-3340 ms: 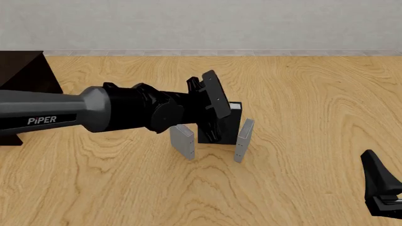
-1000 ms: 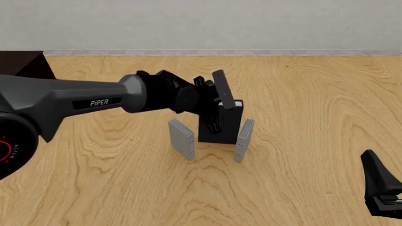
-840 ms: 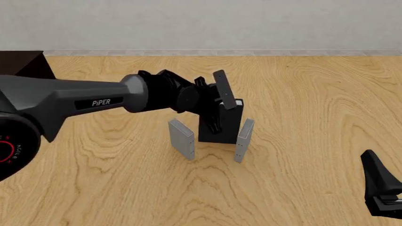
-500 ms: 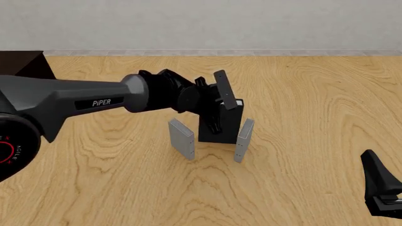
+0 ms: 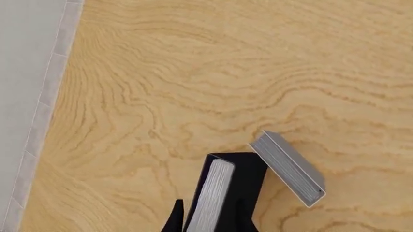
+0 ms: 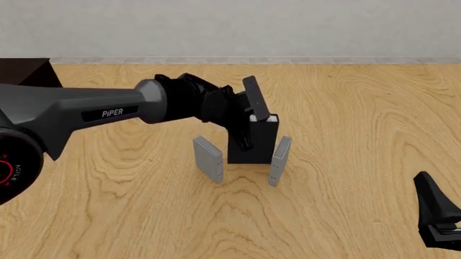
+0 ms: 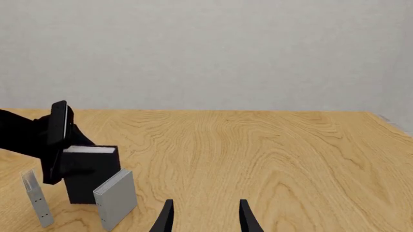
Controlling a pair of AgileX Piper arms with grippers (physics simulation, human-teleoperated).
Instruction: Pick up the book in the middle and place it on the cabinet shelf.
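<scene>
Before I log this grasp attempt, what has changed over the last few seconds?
The left end effector rose from low in front of the black book to its top edge and now straddles it. Book and both grey books remain upright, unmoved; the right end effector stayed parked, open.

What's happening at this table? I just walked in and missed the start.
The left arm has reached in, and its left gripper sits over the top of the thick black book, fingers on either side. The book stands upright on the table between two thin grey books. Whether the grip is closed, I can't tell. The dark cabinet waits at the far left. The right gripper idles open, well off to the side.
</scene>
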